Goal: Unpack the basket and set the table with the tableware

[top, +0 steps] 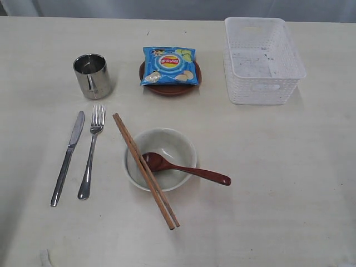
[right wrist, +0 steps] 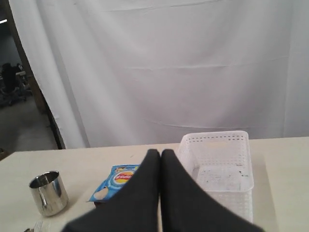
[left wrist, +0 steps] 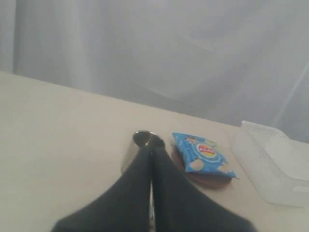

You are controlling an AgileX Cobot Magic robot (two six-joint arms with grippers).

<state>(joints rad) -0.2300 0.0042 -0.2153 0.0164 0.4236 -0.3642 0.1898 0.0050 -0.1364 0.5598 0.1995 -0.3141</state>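
The pale desk (top: 289, 183) fills the exterior view. Reading that view as a clock face, the white basket (top: 258, 92) stands upright at 1 o'clock, well apart from everything else.

The off-white bowl (top: 167, 142) sits just past the centre toward 6 o'clock. The brown plate (top: 171, 89) lies at 12 o'clock, and a blue chip bag (top: 169, 65) rests flat on it, covering most of it. The steel cup (top: 92, 76) stands upright at 10 o'clock, near the plate but not touching it.

The wooden chopsticks (top: 146, 170) lie as a pair across the bowl's rim on its 9 o'clock side, running from 11 toward 5 o'clock. The knife (top: 67, 158) and the fork (top: 92, 150) lie side by side at 8 o'clock, apart from each other, the knife on the fork's 9 o'clock side, tips toward 12. The dark red-brown spoon (top: 186, 168) rests with its head inside the bowl and its handle over the rim toward 4 o'clock.

The left pincer (left wrist: 152, 150) has its dark fingers pressed together on nothing, aimed at the cup. The right pincer (right wrist: 161, 152) is likewise pressed together and holds nothing, aimed between the chip bag and the basket.
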